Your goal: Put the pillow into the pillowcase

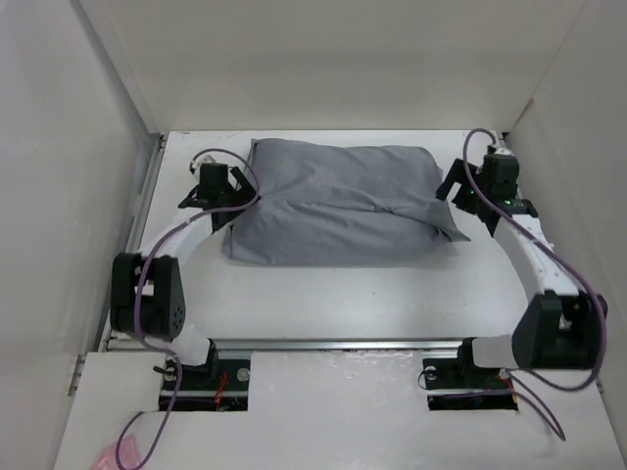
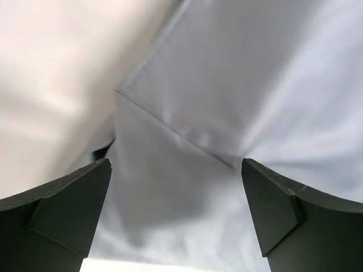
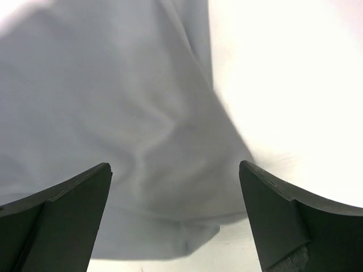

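Pillow isn't showing anywhere. Your left gripper (image 2: 176, 164) and right gripper (image 3: 174, 165) are both gaping, gripping nothing, flanking the pillowcase (image 1: 338, 201), which is lying plump along the far edge of the table (image 1: 323, 304). You're likely looking at a stuffed case, with only its mouth needing checking.

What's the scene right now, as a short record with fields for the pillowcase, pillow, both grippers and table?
pillowcase: grey, wrinkled, plump, lying flat on the table
pillow: not visible; no cream or yellow showing anywhere
left gripper: open, at the pillowcase's left end, grey fabric in front of it
right gripper: open, at the pillowcase's right end, holding nothing
table: white, with walls at the left, right and far sides
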Motion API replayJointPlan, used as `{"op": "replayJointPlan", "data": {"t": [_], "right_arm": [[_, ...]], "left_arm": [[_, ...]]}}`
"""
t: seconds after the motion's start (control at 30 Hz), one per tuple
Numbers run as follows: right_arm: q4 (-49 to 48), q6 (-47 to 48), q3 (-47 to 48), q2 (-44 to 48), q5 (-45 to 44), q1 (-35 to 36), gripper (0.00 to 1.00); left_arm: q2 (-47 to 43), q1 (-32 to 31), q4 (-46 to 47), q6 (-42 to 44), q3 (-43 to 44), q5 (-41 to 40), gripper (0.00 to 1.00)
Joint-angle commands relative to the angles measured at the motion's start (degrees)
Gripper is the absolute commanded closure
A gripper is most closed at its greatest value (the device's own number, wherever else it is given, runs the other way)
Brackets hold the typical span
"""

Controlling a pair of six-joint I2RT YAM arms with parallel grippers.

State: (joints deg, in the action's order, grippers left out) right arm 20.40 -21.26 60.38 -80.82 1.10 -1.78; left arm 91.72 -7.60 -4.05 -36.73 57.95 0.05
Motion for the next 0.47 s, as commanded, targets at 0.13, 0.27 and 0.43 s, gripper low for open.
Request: {"op": "replayJointPlan", "data": {"t": [0.13,0.27,0.43], "right_arm": [[-3.44,3.59,6.24,17.96,-4.97,0.38,0.01],[-3.96,4.12,5.63,20.96,-4.63,0.38,0.01],[-3.97,5.35,5.1,20.79,-4.53,0.38,0.01]], "left_arm": [[-26.55,1.18,-8.25,1.67,7.35,-15.16,0.0],[-35.97,1.18,1.3,2.71,2.44,-14.91,0.0],[-38.37,1.18,1.34,3.42,1.37,-13.77,0.0]]}}
